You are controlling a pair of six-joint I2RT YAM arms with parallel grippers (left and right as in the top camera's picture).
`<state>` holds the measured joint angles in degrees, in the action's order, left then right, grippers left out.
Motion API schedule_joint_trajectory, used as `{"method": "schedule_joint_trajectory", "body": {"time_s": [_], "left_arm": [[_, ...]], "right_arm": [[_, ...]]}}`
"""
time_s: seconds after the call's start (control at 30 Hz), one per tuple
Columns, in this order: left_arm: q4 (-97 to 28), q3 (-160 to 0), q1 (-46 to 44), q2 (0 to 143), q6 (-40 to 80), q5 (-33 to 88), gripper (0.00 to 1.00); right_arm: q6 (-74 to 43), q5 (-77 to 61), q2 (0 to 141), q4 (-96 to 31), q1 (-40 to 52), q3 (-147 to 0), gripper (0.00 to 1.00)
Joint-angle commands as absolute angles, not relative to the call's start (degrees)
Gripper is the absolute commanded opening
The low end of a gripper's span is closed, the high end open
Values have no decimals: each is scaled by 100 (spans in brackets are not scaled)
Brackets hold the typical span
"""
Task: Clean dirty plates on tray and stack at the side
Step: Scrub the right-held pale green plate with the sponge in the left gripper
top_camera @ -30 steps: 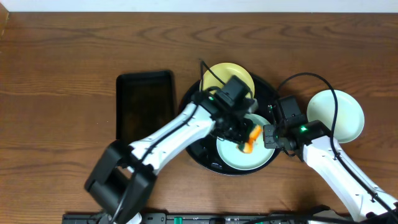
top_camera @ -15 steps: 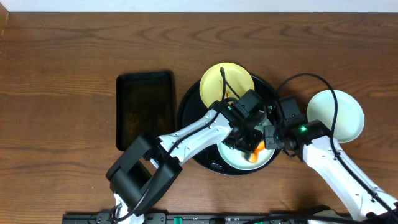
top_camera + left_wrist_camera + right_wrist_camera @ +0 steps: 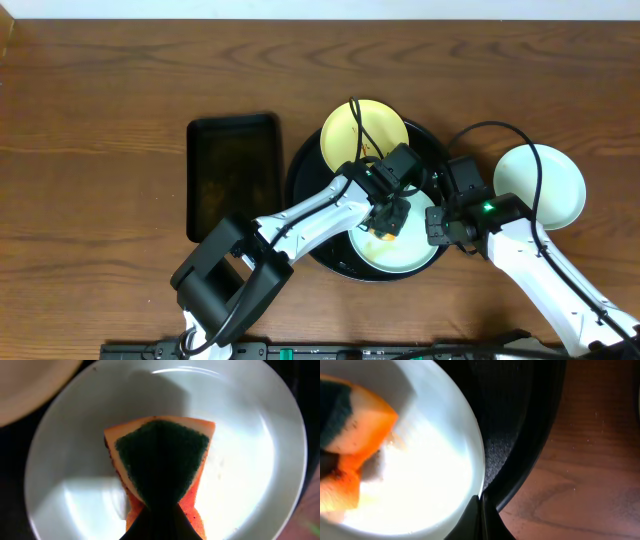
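The end effector shows at the bottom edge, its dark fingers pinched together on the rim of a pale plate. An orange sponge with a dark green face rests on the plate at upper left. The plate sits in the black tray, whose rim curves along the right, with the wooden counter beyond.

a brown wooden table with wavy grain fills the overhead view. left of centre on it lies a glossy black rectangular tray, its long side running front to back. an orange sponge with a dark green scouring face is squeezed narrow at its lower end.
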<state>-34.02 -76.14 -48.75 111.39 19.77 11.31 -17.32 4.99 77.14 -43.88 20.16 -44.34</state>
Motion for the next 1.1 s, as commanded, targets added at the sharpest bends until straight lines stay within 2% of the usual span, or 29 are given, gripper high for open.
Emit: {"method": "schedule_joint_trajectory", "body": {"time_s": [0.0, 0.33, 0.4, 0.53, 0.7, 1.07], "left_arm": [[-3387, -7599, -4851, 11222, 2047, 895, 8], [-3022, -7743, -4869, 11028, 1997, 1286, 8], [-3009, -7741, -4897, 11063, 1981, 1328, 8], [-3013, -7734, -5011, 11122, 1981, 1330, 8], [-2993, -7712, -5183, 11124, 1979, 1323, 8], [-2941, -7703, -5253, 11306, 1984, 1120, 8]], "right_arm": [[-1664, 576, 7693, -4418, 1994, -4517, 1], [-1793, 438, 7695, -4136, 1994, -4488, 2], [-1885, 447, 7695, -4045, 1992, -4436, 9], [-2108, 473, 7695, -3820, 1981, -4274, 10], [-2379, 554, 7697, -3505, 1868, -4123, 19], [-2377, 558, 7994, -3358, 1754, -4119, 16]]}}
